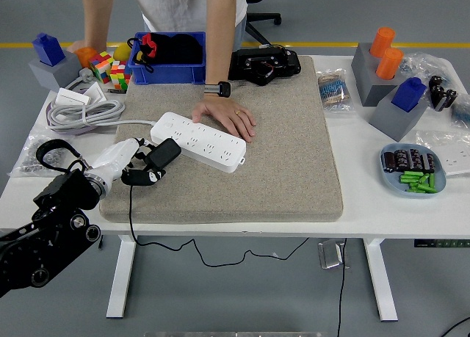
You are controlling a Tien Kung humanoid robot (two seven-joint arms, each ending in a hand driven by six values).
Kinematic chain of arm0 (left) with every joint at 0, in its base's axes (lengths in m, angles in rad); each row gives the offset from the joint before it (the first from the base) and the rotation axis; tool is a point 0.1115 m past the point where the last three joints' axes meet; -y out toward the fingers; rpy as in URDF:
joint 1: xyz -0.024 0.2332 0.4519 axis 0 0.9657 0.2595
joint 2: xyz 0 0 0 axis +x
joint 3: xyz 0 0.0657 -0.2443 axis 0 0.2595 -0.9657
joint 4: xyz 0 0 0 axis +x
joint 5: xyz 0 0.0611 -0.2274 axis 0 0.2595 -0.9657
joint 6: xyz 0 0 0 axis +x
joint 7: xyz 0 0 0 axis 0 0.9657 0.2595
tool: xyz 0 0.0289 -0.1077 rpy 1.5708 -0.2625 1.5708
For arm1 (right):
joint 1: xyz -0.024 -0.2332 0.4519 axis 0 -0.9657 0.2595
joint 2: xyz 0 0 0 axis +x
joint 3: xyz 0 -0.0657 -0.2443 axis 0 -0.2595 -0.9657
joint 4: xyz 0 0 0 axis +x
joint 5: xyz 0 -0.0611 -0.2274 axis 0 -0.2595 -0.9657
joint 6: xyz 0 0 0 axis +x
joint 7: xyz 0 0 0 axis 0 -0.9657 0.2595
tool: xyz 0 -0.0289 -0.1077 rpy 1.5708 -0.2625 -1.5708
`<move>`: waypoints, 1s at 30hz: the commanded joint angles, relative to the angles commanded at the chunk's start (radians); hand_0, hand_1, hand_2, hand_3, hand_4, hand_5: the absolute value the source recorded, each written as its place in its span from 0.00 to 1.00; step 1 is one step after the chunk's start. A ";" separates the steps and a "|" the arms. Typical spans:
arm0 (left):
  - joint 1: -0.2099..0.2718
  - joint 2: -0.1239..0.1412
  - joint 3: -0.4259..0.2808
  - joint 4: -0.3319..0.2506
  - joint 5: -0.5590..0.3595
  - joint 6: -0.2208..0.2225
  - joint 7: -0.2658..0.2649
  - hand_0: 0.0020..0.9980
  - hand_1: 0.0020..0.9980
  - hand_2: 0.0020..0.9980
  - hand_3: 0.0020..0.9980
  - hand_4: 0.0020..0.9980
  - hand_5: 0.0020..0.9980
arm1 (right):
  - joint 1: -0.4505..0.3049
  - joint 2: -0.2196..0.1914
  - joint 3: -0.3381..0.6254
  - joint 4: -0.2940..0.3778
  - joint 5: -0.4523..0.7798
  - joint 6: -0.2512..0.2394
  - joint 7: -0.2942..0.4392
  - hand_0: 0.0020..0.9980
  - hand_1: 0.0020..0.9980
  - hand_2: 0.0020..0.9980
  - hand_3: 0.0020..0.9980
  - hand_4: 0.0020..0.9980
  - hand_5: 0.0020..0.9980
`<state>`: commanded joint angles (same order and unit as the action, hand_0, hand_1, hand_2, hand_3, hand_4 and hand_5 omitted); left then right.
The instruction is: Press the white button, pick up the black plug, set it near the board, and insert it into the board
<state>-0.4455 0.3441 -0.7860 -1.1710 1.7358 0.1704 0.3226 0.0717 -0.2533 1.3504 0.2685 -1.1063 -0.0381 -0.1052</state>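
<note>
A white power strip [200, 141] lies slantwise on the grey mat [279, 146]. A person's hand [229, 118] rests on its far edge, holding it down. My left hand [136, 163], in a white shell with dark fingers, is shut on the black plug [164, 153], which sits just off the strip's near left end. The plug's black cable [131, 205] runs down over the table's front edge. My right hand is out of the picture.
A blue bin [167, 59] and a black device [264, 64] stand at the back. Colourful cubes [110, 70] and a coiled grey cable [81, 114] lie at the left. Grey blocks [382, 84] and a dish of parts [413, 169] are at the right.
</note>
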 joint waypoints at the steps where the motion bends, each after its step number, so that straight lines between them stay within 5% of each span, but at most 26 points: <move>1: 0.001 0.001 -0.001 -0.002 -0.001 0.000 -0.001 0.82 0.89 0.85 0.94 0.98 0.78 | 0.000 0.000 0.000 0.000 0.000 0.000 0.000 0.76 0.64 0.64 0.61 0.65 0.41; 4: 0.004 0.003 -0.004 -0.009 -0.002 0.000 0.000 0.82 0.89 0.85 0.94 0.98 0.78 | 0.000 0.000 -0.004 0.001 0.002 0.000 0.000 0.76 0.64 0.64 0.61 0.65 0.41; 5: 0.006 0.004 -0.006 -0.012 -0.003 -0.001 0.002 0.89 0.95 0.96 0.99 1.00 0.89 | 0.001 -0.001 -0.004 0.001 0.002 0.000 0.000 0.76 0.63 0.64 0.60 0.65 0.41; 22: 0.005 -0.005 0.009 -0.010 0.055 0.039 0.005 0.88 0.94 0.93 0.98 1.00 0.89 | 0.003 -0.004 -0.017 0.001 0.007 0.000 0.001 0.76 0.63 0.64 0.60 0.65 0.41; 23: 0.003 -0.007 0.013 -0.008 0.067 0.042 0.006 0.86 0.91 0.90 0.95 1.00 0.82 | 0.003 -0.004 -0.017 0.001 0.007 0.000 0.001 0.76 0.63 0.64 0.60 0.65 0.41; 28: -0.009 -0.021 0.038 -0.005 0.109 0.057 0.017 0.86 0.91 0.90 0.95 1.00 0.82 | 0.000 -0.004 -0.019 -0.001 0.007 -0.001 0.001 0.76 0.63 0.64 0.60 0.65 0.41; 29: -0.012 -0.024 0.046 -0.003 0.120 0.060 0.019 0.82 0.86 0.82 0.91 0.94 0.58 | 0.000 -0.004 -0.019 -0.001 0.008 -0.001 0.001 0.76 0.63 0.64 0.60 0.65 0.41; 30: -0.015 -0.026 0.052 0.000 0.126 0.063 0.019 0.82 0.86 0.82 0.91 0.94 0.58 | -0.001 -0.004 -0.019 -0.001 0.008 -0.001 0.001 0.76 0.63 0.64 0.60 0.65 0.41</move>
<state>-0.4604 0.3178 -0.7343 -1.1712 1.8615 0.2338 0.3419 0.0711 -0.2571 1.3315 0.2680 -1.0984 -0.0387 -0.1038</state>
